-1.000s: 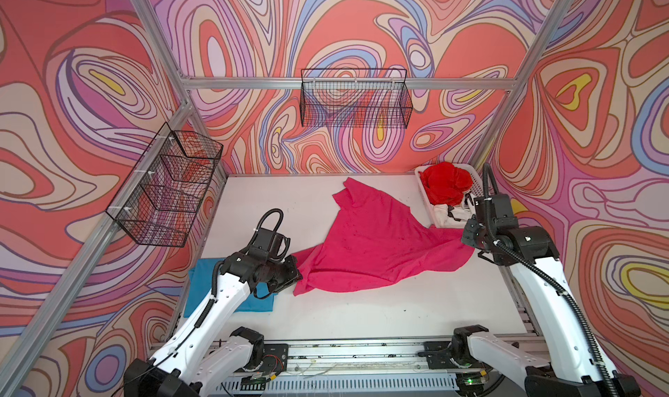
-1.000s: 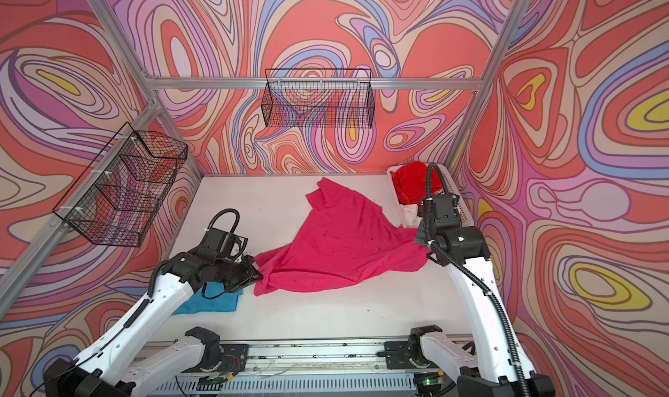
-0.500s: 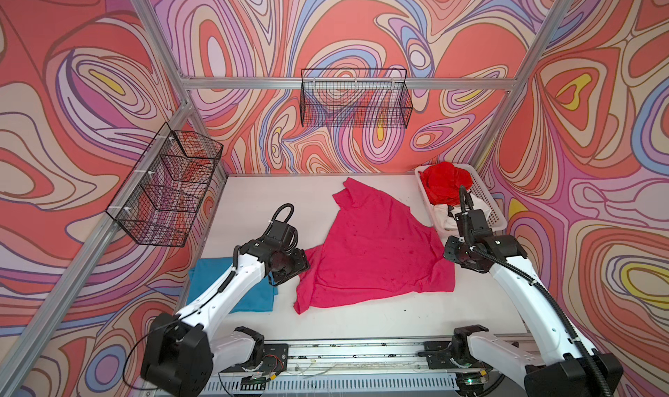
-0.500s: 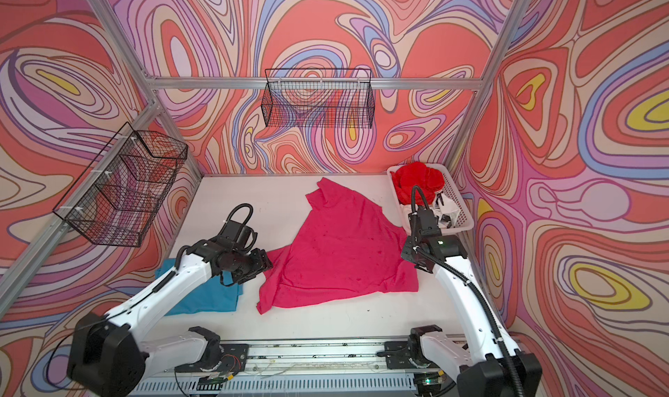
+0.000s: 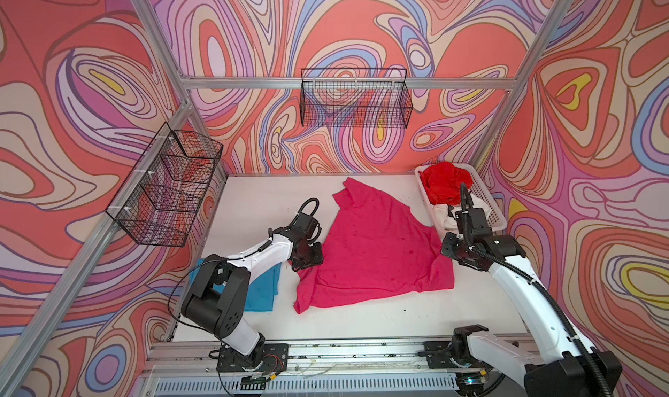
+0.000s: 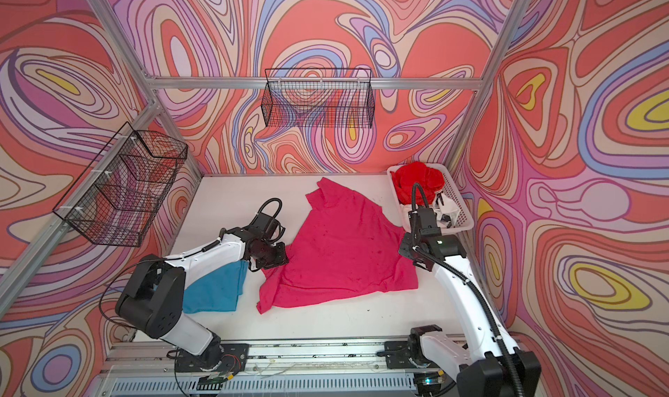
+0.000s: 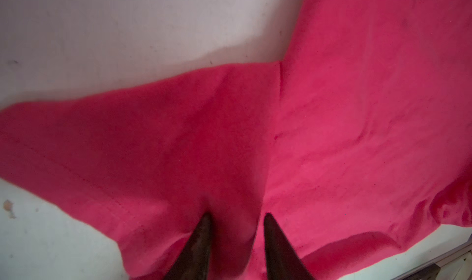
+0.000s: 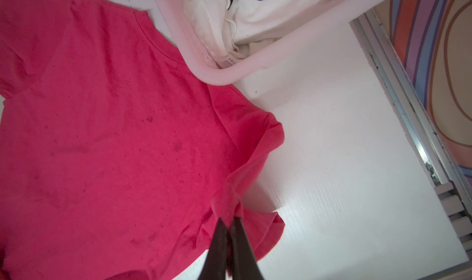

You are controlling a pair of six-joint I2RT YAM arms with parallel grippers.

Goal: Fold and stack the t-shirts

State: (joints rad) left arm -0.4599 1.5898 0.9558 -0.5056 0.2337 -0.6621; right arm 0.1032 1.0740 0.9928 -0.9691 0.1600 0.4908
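Note:
The magenta-pink t-shirt [image 5: 376, 254] [image 6: 340, 257] lies spread mid-table, its front edge rumpled. My left gripper [image 5: 307, 263] [image 6: 269, 261] is at the shirt's left edge; in the left wrist view its fingers [image 7: 236, 215] are closing on a ridge of pink cloth [image 7: 357, 112]. My right gripper [image 5: 449, 250] [image 6: 407, 248] [image 8: 228, 218] is shut on a bunched bit of the shirt's right edge [image 8: 102, 138]. A folded teal-blue t-shirt [image 5: 262, 290] [image 6: 213, 290] lies at the front left, partly under the left arm. The red t-shirt [image 5: 445, 181] and the white t-shirt [image 5: 443, 214] [image 8: 255, 18] sit in the basket.
A white plastic basket [image 5: 492, 210] [image 6: 459, 203] [image 8: 229, 74] stands at the back right, just behind the right gripper. Black wire baskets hang on the back wall [image 5: 356, 102] and the left wall [image 5: 166, 185]. A metal rail [image 5: 325, 351] runs along the table's front edge.
The shirt was stretched between both grippers and now lies flatter. My left gripper let go, moved right and is closing again on the shirt's left edge. The right gripper came forward and inward.

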